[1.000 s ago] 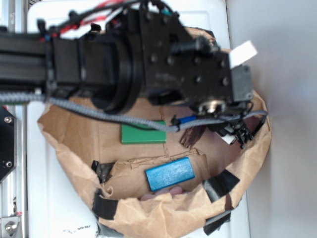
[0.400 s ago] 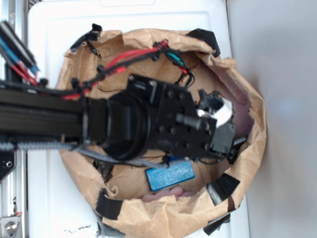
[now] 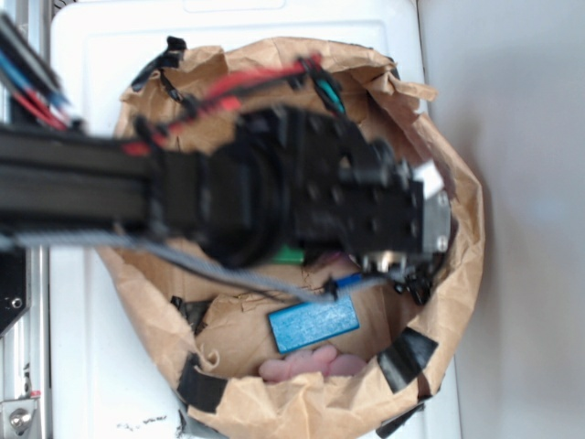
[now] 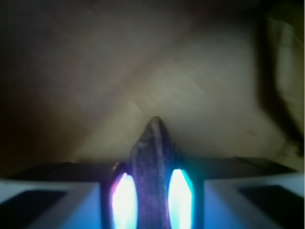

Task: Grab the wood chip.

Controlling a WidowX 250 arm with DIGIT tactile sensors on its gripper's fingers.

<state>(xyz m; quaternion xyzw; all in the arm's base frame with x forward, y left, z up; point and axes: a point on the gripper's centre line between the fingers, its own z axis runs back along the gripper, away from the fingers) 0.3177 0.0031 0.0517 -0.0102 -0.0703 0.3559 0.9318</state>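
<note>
gripper (image 4: 152, 191) nearly closed, fingers (image 4: 125, 200) clamping wood chip (image 4: 152, 157) btwn them, chip upright

A white tabletop (image 3: 91, 366) carries a crumpled brown paper bag (image 3: 457, 302) patched with black tape; inside the bag lie a blue block (image 3: 313, 323), a partly hidden green block (image 3: 291, 255) and something pink (image 3: 311, 364).

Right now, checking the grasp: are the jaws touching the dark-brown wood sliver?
Touching. The wrist view shows the dark-brown wood sliver pinched between both lit pads, no gap either side.
</note>
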